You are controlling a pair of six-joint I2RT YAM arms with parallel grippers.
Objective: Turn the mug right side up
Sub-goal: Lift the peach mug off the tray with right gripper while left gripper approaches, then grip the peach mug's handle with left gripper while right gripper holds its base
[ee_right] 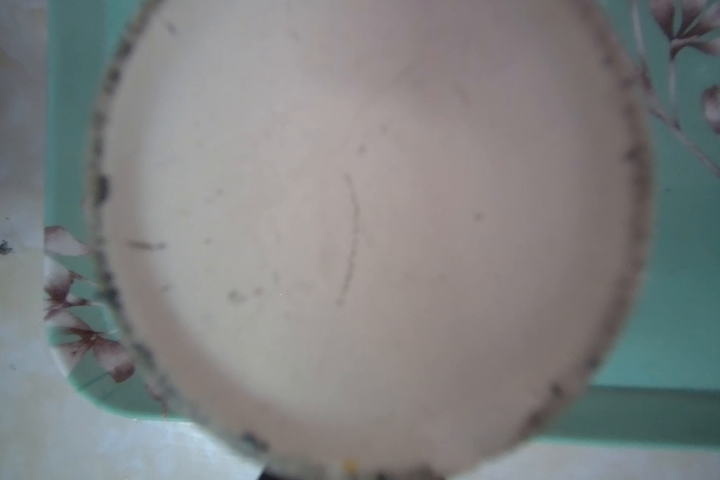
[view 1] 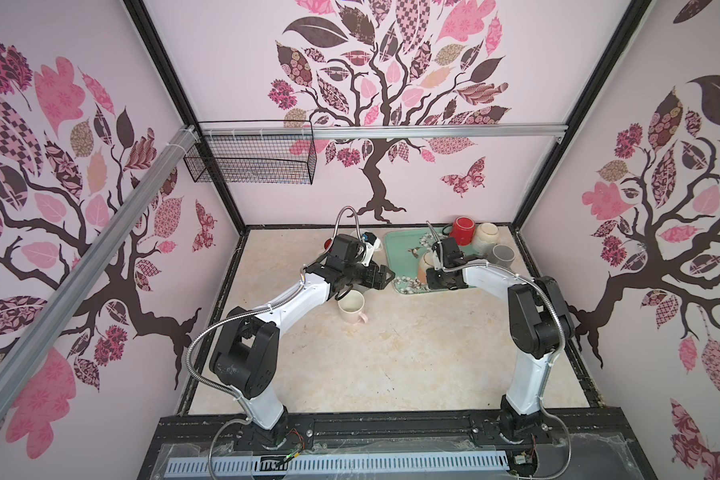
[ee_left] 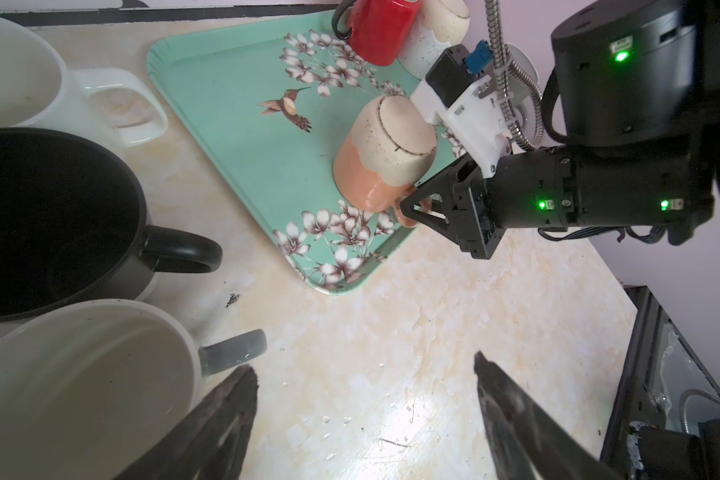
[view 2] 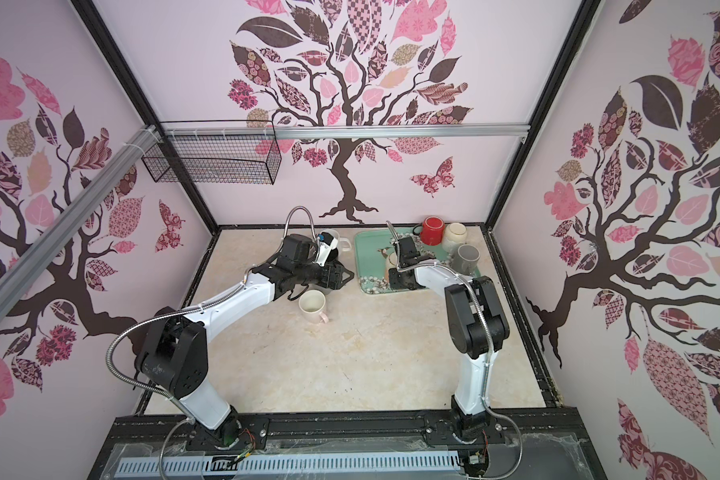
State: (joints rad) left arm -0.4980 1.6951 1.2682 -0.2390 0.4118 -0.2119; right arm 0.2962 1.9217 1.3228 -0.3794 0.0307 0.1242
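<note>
The mug (ee_left: 381, 153), peach below and cream above, stands upside down on the teal tray (ee_left: 233, 137). In the right wrist view its blurred cream base (ee_right: 371, 228) fills the picture and hides the jaws. My right gripper (ee_left: 414, 208) is shut on the mug's peach handle at the tray's near edge. In both top views the right wrist covers most of the mug (view 1: 425, 266) (view 2: 390, 262). My left gripper (ee_left: 365, 365) is open over bare table left of the tray, with nothing between its fingers; it shows in both top views (view 1: 385, 276) (view 2: 346, 276).
A red mug (view 1: 463, 230), a cream mug (view 1: 486, 237) and a grey mug (view 1: 501, 255) stand at the tray's back right. Left of the tray are a white mug (ee_left: 13, 70), a black mug (ee_left: 59, 224), a grey-handled cream mug (ee_left: 80, 374) and a pink mug (view 1: 352, 307).
</note>
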